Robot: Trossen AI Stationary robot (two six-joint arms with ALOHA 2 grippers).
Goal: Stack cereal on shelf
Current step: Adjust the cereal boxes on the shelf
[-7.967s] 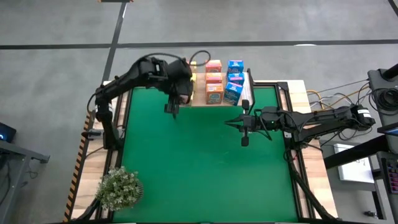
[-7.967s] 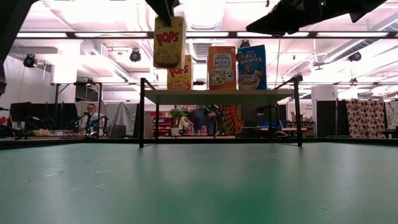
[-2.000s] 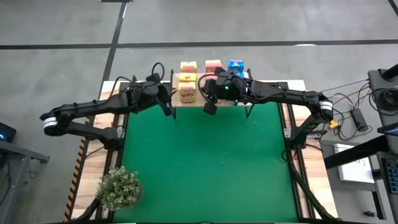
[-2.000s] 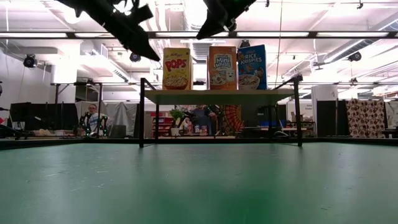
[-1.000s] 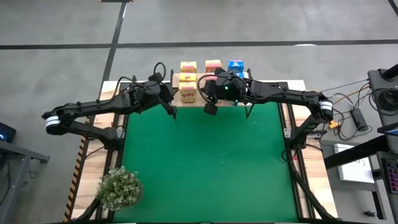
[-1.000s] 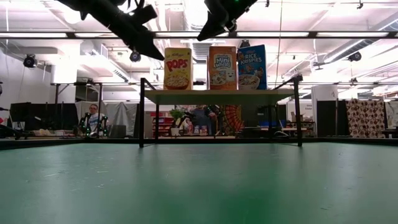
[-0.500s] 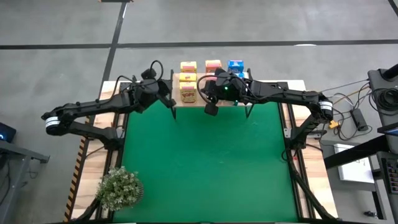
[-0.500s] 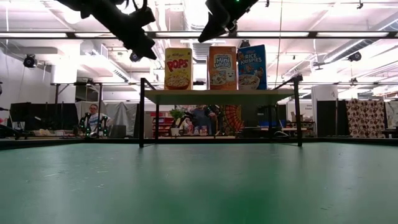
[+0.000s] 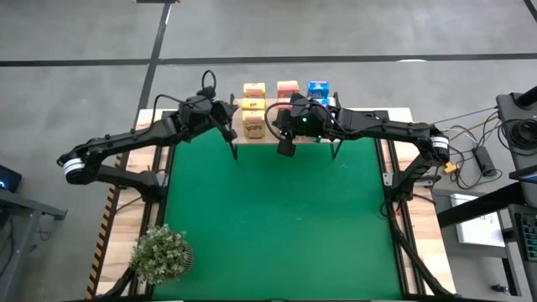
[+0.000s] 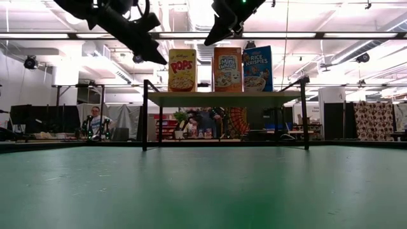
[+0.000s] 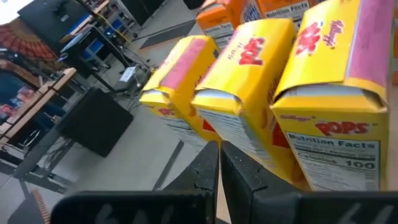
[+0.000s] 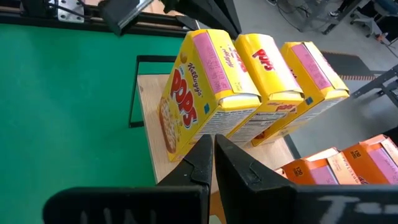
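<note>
On the shelf [image 10: 222, 97] at the far edge, the cereal stands upright in three rows that run away from the near edge: yellow boxes [image 9: 252, 109] on the left, orange ones [image 9: 288, 89] in the middle, blue ones [image 9: 317, 89] on the right. My left gripper [image 9: 228, 126], shut and empty, hovers just left of the yellow row [image 11: 249, 81]. My right gripper [image 9: 285, 148], also shut and empty, hangs above the shelf's near edge, close to the front yellow box [image 12: 186, 106]. My left gripper's shut fingertips [image 11: 219, 149] hover close to the upper left side of the yellow row, slanting in from the table's left. I cannot tell whether they touch a box.
The green mat [image 9: 277, 218] covers the table in front of the shelf. A potted plant [image 9: 161, 254] stands at the near left corner. The shelf's black legs [image 10: 145, 114] rise from the mat's far edge.
My left arm has moved a little toward the far edge, shutting its fingers beside the yellow row. It has set a yellow box down in the yellow row; the other boxes have stayed in place.
</note>
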